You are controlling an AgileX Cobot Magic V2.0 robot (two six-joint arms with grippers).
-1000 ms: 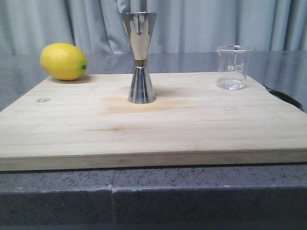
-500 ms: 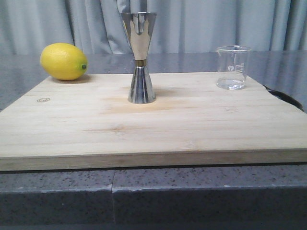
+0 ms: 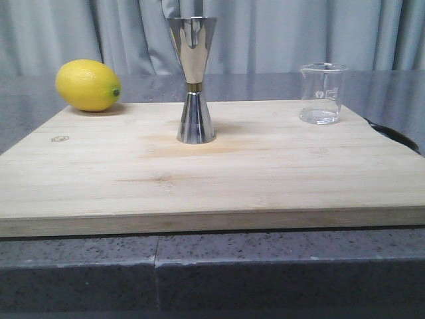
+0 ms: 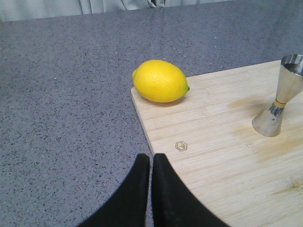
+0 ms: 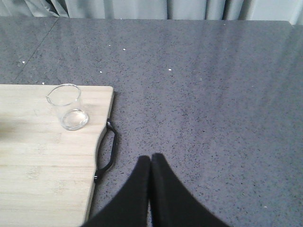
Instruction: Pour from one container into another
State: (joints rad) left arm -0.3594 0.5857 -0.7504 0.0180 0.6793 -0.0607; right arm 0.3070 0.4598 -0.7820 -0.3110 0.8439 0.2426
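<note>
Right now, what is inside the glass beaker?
The beaker looks empty: its clear walls and base show only the board beneath. A thin film of clear liquid cannot be ruled out.

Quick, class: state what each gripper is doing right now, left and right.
Left gripper: closed, holding nothing, above the board's edge near the lemon.
Right gripper: closed, holding nothing, apart from the beaker.

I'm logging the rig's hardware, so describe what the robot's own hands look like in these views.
Only the fingertips show, in the wrist views. The left hand has two plain matte black fingers, broad at the base and tapering to rounded tips. The right hand looks the same. No markings, cables or arm links are in view, and the front view shows neither arm.
</note>
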